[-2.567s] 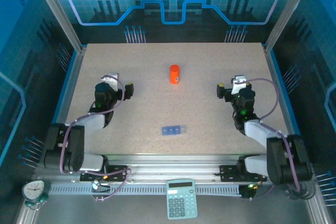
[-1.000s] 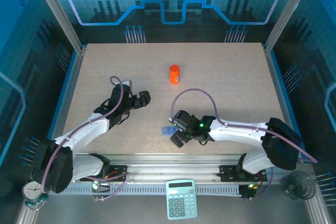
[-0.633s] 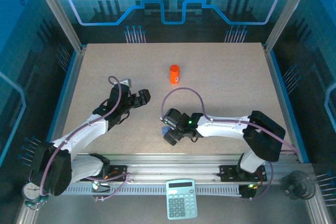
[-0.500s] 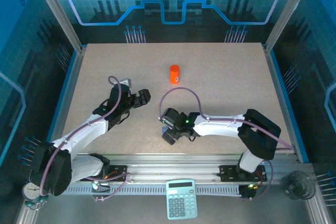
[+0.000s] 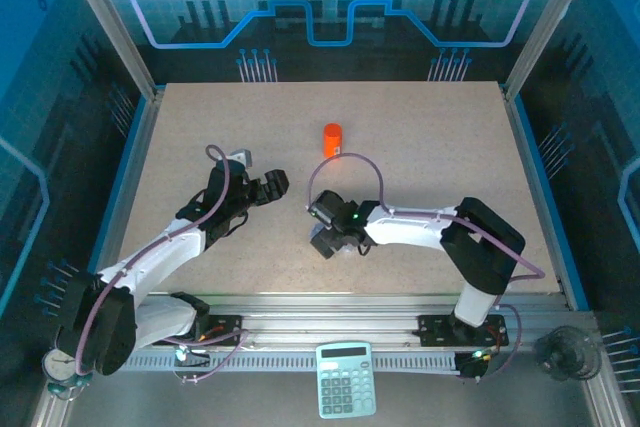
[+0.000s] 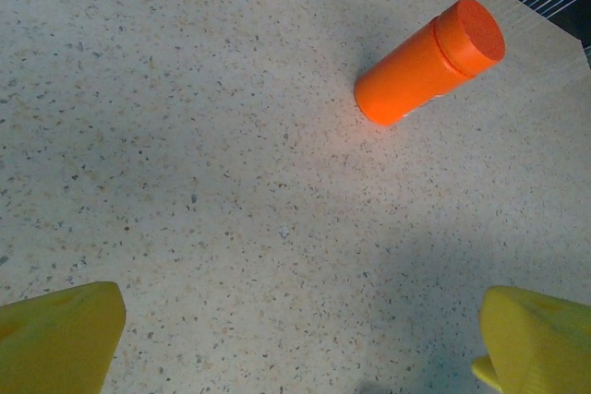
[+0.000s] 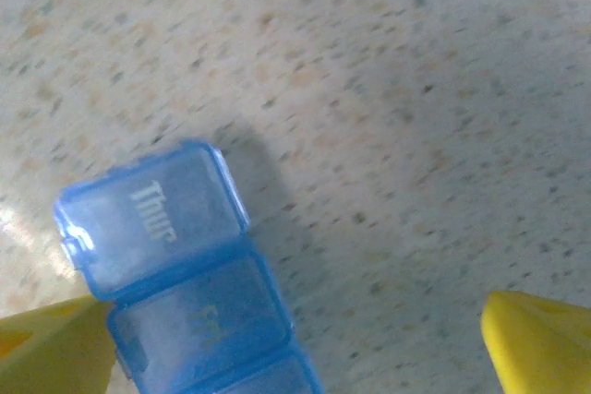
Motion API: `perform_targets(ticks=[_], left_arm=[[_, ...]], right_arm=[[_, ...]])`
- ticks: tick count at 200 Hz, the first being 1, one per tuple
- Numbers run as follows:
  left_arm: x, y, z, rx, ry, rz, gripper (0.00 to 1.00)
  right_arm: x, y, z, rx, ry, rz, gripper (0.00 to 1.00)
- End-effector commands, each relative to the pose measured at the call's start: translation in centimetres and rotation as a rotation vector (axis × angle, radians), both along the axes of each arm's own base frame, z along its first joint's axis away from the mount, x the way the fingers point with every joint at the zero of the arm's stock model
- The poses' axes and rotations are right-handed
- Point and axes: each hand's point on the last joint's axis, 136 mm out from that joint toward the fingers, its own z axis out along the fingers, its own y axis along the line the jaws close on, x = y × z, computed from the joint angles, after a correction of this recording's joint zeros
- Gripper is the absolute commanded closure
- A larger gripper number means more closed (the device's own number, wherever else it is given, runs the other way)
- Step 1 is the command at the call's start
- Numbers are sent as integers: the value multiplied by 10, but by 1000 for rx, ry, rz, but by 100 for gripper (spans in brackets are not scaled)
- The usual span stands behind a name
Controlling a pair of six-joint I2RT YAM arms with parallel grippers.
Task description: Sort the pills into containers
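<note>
Right wrist: right hand (image 7: 295, 348) spread wide, pill box (image 7: 175, 274) hard by one jaw; left hand (image 6: 295, 339) released too, bare table (image 6: 185, 136) around.

pill box (image 7: 180, 269): translucent glossy plastic | bottle (image 6: 427, 64): matt plastic | table (image 6: 185, 136): speckled matt

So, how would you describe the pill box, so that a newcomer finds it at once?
On the speckled table, look near the middle, under the right arm, close to one of its yellow fingers. The pill box lies flat there: translucent blue, square lidded compartments in a row, one marked Thur, unlike the upright orange bottle farther back.
</note>
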Motion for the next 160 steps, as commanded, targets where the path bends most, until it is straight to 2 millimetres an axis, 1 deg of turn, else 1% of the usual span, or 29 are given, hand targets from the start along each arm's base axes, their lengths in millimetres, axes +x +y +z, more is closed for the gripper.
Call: perform_targets(ticks=[1, 30, 69, 77, 89, 99, 126, 140, 145, 148, 160], left_arm=[[-5, -6, 0, -24, -9, -26, 1], [-5, -7, -3, -24, -9, -27, 1], [-3, -7, -6, -21, -5, -28, 1], [-2, -8, -7, -22, -1, -29, 1], [-1, -8, -9, -26, 7, -26, 1], [1, -8, -10, -33, 12, -17, 1], [4, -7, -10, -67, 23, 24, 1], [5, -6, -9, -89, 29, 54, 1], [5, -6, -9, -95, 32, 57, 1], [6, -6, -8, -99, 31, 59, 1], [6, -7, -7, -105, 36, 59, 1]], right_arm=[[22, -3, 8, 32, -26, -76, 0], [29, -3, 19, 104, -9, -102, 0], [18, 3, 45, 224, 12, -72, 0], [16, 3, 49, 242, 12, -77, 0], [17, -3, 54, 250, -8, -105, 0], [16, -7, 56, 254, -18, -115, 0], [16, -18, 53, 265, -28, -139, 0], [14, -20, 53, 284, -27, -136, 0], [15, -18, 58, 304, -40, -133, 0], [11, -22, 50, 296, -29, -134, 0], [7, -21, 52, 346, -35, -116, 0]])
